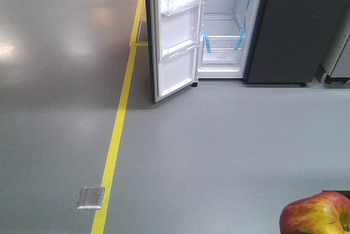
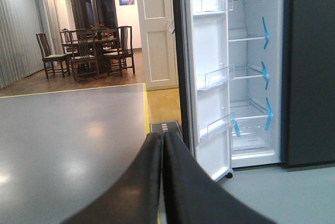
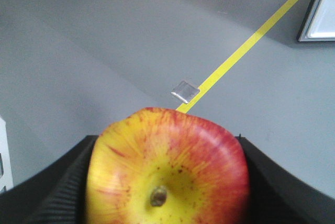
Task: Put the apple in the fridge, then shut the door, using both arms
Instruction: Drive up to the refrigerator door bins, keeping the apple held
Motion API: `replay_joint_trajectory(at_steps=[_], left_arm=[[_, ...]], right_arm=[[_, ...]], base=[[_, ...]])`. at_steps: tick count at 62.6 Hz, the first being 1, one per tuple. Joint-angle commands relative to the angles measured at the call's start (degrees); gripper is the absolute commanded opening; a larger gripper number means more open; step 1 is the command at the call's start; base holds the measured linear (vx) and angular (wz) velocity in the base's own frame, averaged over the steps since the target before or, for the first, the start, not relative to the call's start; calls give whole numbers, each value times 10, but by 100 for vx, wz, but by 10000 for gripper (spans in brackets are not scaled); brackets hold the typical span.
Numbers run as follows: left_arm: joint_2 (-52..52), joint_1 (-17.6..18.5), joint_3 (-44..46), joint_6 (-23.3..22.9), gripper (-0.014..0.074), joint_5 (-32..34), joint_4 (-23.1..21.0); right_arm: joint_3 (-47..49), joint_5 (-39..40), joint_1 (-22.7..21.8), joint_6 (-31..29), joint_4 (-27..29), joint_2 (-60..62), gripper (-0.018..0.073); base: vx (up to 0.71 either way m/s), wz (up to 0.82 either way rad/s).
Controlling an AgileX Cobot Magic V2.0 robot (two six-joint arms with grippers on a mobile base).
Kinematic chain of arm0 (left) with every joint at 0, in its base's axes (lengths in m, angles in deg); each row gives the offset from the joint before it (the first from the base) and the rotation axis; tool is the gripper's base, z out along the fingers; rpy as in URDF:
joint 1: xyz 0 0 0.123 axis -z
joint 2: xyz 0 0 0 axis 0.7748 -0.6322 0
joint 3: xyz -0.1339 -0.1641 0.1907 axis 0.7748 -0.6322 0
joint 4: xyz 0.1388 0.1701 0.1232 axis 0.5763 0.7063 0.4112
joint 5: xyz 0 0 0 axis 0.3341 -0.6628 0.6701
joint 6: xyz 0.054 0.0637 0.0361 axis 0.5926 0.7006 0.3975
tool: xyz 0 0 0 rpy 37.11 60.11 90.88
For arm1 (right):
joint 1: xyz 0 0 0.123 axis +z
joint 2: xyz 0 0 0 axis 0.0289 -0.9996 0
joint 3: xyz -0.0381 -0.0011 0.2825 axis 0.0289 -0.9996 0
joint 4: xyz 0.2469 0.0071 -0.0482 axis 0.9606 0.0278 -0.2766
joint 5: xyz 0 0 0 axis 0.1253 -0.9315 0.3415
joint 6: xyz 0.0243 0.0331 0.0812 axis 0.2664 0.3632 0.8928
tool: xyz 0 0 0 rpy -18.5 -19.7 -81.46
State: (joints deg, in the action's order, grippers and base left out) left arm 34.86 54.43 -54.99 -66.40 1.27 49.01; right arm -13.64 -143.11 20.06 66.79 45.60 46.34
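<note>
The right gripper clamps the apple. The left gripper has its fingers pressed together, holding nothing. The fridge stands well ahead, its door swung wide (lower shelves probably bare). Carry the apple level and steer clear of the door bins.

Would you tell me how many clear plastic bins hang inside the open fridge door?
3 clear plastic bins on the white lining of the dark grey fridge door: the top bin, the middle bin and the bottom bin. More may be hidden above view.
</note>
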Motion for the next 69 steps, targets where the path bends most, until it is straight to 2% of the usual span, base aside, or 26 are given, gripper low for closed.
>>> replay_joint_trajectory(at_steps=[1,69], left_arm=[[8,3,-12,-5,-6,45,-4],[8,3,-12,-5,-6,45,-4]], right_arm=[[16,37,1,-3,14,-2,411],[16,36,1,-3,14,-2,411]], base=[[33,1],[29,0]])
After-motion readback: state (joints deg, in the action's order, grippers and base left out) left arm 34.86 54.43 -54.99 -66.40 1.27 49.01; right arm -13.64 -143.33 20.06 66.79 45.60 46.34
